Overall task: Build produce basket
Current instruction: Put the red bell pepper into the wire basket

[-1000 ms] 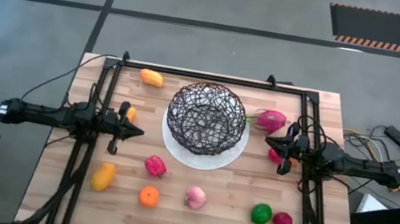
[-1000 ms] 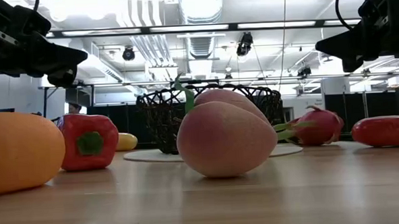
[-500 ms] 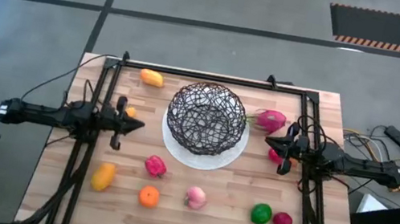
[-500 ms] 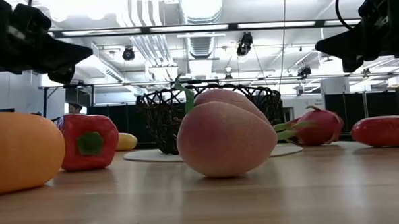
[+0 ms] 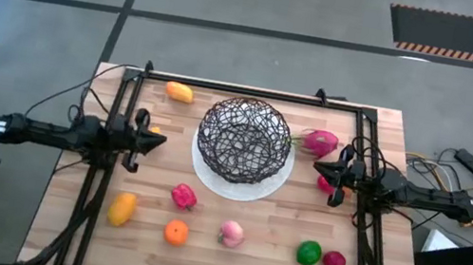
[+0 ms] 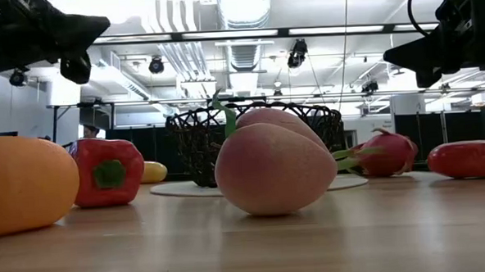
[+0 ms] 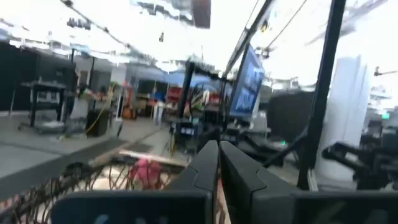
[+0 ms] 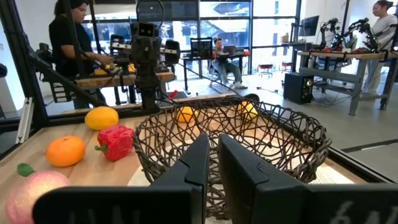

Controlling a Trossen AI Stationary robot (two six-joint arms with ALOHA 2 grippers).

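The black wire basket [image 5: 245, 140] stands on a flat white plate [image 5: 246, 190] at the table's middle; it also shows in the right wrist view [image 8: 249, 143]. The produce lies loose on the table around it: an orange-yellow piece [image 5: 180, 92], a red pepper [image 5: 183, 197], a yellow piece [image 5: 121, 209], an orange [image 5: 175, 232], a pink peach [image 5: 231, 235], a green piece [image 5: 309, 253], a magenta piece [image 5: 333, 261] and a pink dragon fruit [image 5: 319, 143]. My left gripper [image 5: 159, 139] is shut and empty, raised left of the basket. My right gripper [image 5: 319, 169] is shut and empty, raised right of it.
A small yellow piece [image 5: 154, 128] lies partly hidden under my left arm. A red piece [image 5: 324, 183] lies under my right gripper. Black frame rails [image 5: 104, 178] run along the table's left, right and far sides. People show at benches beyond the table [image 8: 74, 37].
My left gripper has gone up and a little toward the table's far edge, staying shut and empty.
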